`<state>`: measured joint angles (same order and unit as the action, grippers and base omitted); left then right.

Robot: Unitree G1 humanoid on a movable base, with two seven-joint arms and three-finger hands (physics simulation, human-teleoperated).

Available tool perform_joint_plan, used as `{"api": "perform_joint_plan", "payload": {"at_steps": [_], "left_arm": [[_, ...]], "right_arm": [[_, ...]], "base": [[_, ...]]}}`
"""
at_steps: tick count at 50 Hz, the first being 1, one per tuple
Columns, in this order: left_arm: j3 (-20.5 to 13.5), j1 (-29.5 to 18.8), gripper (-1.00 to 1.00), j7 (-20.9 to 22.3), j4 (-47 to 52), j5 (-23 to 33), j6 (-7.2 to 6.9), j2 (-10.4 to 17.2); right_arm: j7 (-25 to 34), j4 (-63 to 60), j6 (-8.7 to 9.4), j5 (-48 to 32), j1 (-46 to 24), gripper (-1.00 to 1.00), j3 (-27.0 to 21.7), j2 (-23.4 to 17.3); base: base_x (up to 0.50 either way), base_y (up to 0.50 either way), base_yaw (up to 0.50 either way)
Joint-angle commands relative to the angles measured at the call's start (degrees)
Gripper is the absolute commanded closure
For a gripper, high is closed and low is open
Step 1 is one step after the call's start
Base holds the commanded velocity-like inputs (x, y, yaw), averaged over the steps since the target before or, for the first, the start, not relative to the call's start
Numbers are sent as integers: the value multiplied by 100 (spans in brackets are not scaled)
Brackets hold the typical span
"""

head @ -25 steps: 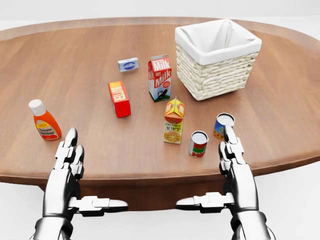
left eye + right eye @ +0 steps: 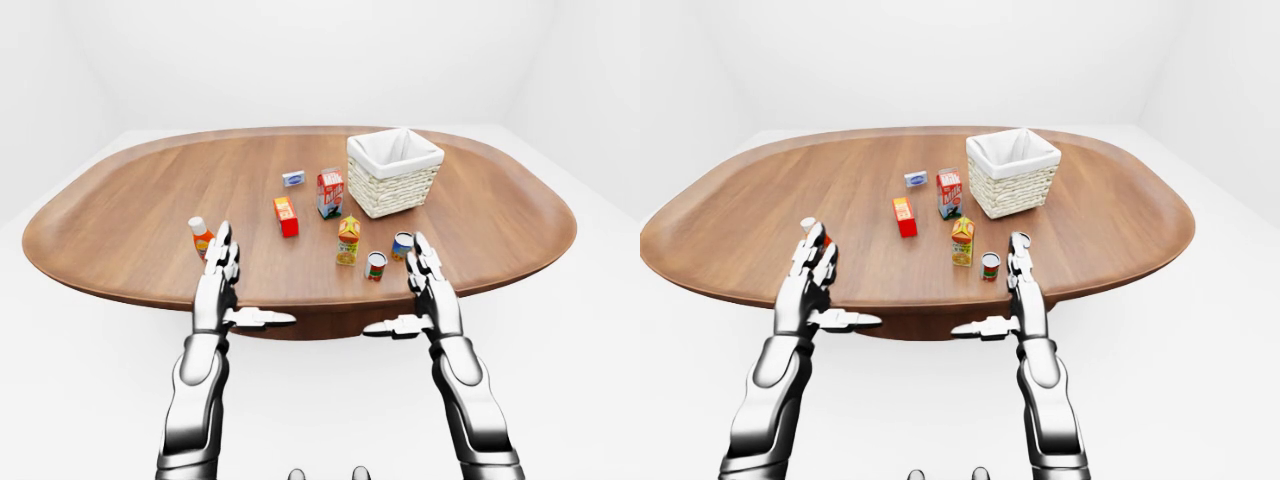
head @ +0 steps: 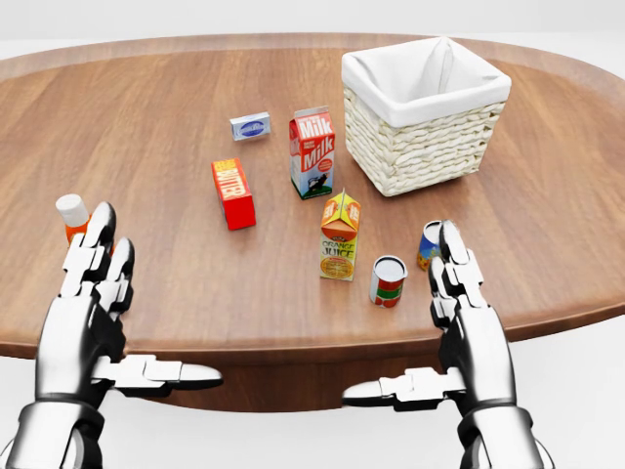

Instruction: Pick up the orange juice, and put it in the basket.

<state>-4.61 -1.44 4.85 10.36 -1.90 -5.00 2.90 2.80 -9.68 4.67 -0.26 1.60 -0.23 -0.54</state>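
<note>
Left robot hand (image 3: 93, 293) shifts left, now hiding the sauce bottle (image 3: 70, 212); right robot hand (image 3: 459, 293) unmoved. Both spread, empty; orange juice carton (image 3: 339, 237) untouched.

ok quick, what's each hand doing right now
Left hand: open, fingers straight, holding nothing.
Right hand: open, holding nothing, beside the small blue-labelled tin can.

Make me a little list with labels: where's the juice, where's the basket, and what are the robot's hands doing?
juice: orange and yellow orange juice carton, upright on the brown wooden table, untouched
basket: white woven basket with cloth lining, toward the head view's top right
neighbours: red and white milk carton above the juice; red-labelled can to its right
left hand: open, holding nothing
right hand: open, holding nothing
</note>
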Motion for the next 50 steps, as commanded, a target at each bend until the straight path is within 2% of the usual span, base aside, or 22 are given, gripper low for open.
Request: {"api": "perform_joint_plan", "payload": {"at_steps": [1, 5, 8, 11, 18, 21, 23, 26, 31, 37, 45, 50], "left_arm": [[-415, -121, -100, 470, 1603, -405, 0, 205], [-617, -158, -100, 549, 2129, -592, 0, 246], [-730, -166, -100, 874, 2291, -603, 0, 432], [-1097, -398, -100, 1036, 2302, -797, 0, 559], [-1589, -548, -100, 964, 2554, -1371, 0, 782], [-1722, -589, -100, 907, 2538, -1359, 0, 955], [-1856, -637, -100, 871, 2617, -1561, 0, 986], [-1917, -612, -100, 942, 2541, -1377, 0, 1157], [-2326, -700, -100, 860, 2572, -1735, 0, 1267], [-2470, -743, -100, 814, 2261, -1775, 0, 1462], [-2362, -737, -100, 711, 2034, -1833, 0, 1418], [-2307, -706, -100, 707, 2006, -1858, 0, 1404]], "right_arm": [[-10, -1104, 33, -120, 39, -100, 88, 6], [-19, -1379, 33, -130, -9, -100, 75, 13], [-41, -1432, 33, -188, -23, -100, 85, 10], [-82, -1467, 33, -238, -80, -100, 101, 24], [-157, -1544, 33, -357, -110, -100, 136, 21], [-149, -1719, 33, -370, -140, -100, 152, 31], [-139, -1760, 33, -449, -136, -100, 209, 20], [-117, -1923, 33, -588, -115, -100, 296, 12], [-45, -2310, 33, -754, -155, -100, 325, 13], [33, -2616, 33, -1034, -200, -100, 363, -8], [173, -2787, 33, -1366, -177, -100, 469, -10], [258, -2875, 33, -1506, -182, -100, 518, 6]], "base": [[0, 0, 0], [0, 0, 0], [0, 0, 0], [0, 0, 0], [0, 0, 0], [0, 0, 0], [0, 0, 0], [0, 0, 0], [0, 0, 0], [0, 0, 0], [1, -8, 0], [7, -50, 0]]}}
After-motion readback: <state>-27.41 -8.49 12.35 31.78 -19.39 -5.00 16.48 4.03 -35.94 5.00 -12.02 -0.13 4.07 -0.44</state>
